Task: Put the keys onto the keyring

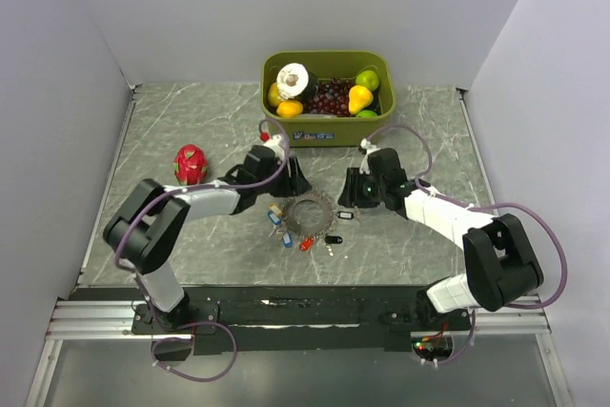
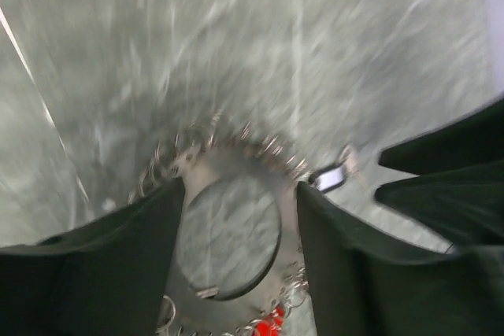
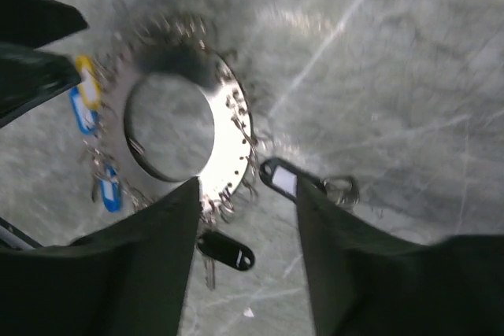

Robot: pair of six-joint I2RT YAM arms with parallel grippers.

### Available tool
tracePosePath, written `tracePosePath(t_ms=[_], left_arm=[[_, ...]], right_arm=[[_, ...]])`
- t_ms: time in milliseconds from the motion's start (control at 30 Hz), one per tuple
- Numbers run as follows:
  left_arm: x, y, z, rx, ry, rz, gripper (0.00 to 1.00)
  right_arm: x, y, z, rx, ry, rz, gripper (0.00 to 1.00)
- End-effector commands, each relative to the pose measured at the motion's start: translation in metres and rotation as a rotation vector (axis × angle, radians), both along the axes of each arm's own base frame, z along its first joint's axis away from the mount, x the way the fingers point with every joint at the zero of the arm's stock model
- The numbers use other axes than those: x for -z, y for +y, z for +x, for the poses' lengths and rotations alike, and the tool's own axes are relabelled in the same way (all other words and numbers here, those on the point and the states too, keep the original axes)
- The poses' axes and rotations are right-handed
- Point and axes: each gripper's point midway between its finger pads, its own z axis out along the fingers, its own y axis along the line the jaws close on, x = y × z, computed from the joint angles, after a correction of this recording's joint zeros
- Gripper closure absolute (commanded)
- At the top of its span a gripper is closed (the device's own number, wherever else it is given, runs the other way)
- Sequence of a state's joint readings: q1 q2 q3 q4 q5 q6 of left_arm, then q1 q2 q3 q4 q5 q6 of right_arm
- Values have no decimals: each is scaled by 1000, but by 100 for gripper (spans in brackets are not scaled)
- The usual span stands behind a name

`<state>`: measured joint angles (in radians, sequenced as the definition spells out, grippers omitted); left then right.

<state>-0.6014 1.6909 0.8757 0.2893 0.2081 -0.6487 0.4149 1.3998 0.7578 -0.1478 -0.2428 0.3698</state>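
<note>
Stretching beneath everything, a grey marbled table top [image 1: 172, 140] is carrying an olive-green plastic bin [image 1: 329, 132] at its far edge, and the bin is holding mixed fruit [image 1: 329, 97]. The black-and-white left arm [image 1: 205, 199] and right arm [image 1: 438, 212] are reaching inward from the near rail, their heads facing each other over the middle of the table. A red dragon fruit [image 1: 191, 163] is sitting to the left, well apart from the rest. The left gripper [image 1: 291, 178] is hanging with its jaws spread wide and nothing between them. In its wrist view the black fingers [image 2: 118, 265] are framing a flat dark-grey metal keyring [image 2: 236, 159] from either side, and whether they are touching it cannot be told. The right gripper [image 1: 351, 188] is likewise gaping and gripping nothing, its fingers [image 3: 370, 273] hovering over the ring's right side. The keyring, with small wire loops bristling round its rim, is lying on the table between the two grippers, slightly nearer the bases. The small plastic-headed keys [image 1: 333, 239] are lying scattered round it: a black tag with a white label [image 3: 282, 179] just beside its right rim, an all-black tag [image 3: 228, 251] towards the near side, a red tag [image 1: 306, 244] beside that, and two blue tags [image 3: 83, 112] and a yellow tag [image 3: 87, 76] along its left rim. Whether any is hooked on a loop is too blurred to tell.
</note>
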Motion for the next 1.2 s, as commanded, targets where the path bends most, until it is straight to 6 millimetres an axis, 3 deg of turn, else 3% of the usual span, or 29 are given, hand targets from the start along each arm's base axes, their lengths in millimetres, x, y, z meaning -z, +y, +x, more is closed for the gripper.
tracePosePath(t_ms=[0,67,200,400,600,667,767,933,1000,1167], left_arm=[[15,-12,-6,8,32,42,48],[29,-15,-13,16,61,60,51],[52,-13,-24,21,113,94,55],[83,12,-39,-56,174,157,57],[88,43,-55,-145,169,192,54],[80,43,-55,-137,131,171,50],[62,34,-52,-94,69,137,36],[15,17,-43,-62,-54,77,16],[4,17,-41,-72,-70,63,1],[-26,33,-32,-161,-101,98,4]], right_arm=[[15,4,-16,-44,44,13,57],[14,7,-18,-58,42,26,61],[11,10,-15,-63,33,36,60],[9,11,-12,-83,39,22,56],[0,3,-6,-63,-23,-25,24],[-7,2,-4,-65,-57,-31,14],[-13,2,1,-59,-89,-42,3],[-21,13,2,-106,-107,-16,1],[-24,17,0,-122,-118,-10,1],[-19,27,-2,-140,-103,-47,1]])
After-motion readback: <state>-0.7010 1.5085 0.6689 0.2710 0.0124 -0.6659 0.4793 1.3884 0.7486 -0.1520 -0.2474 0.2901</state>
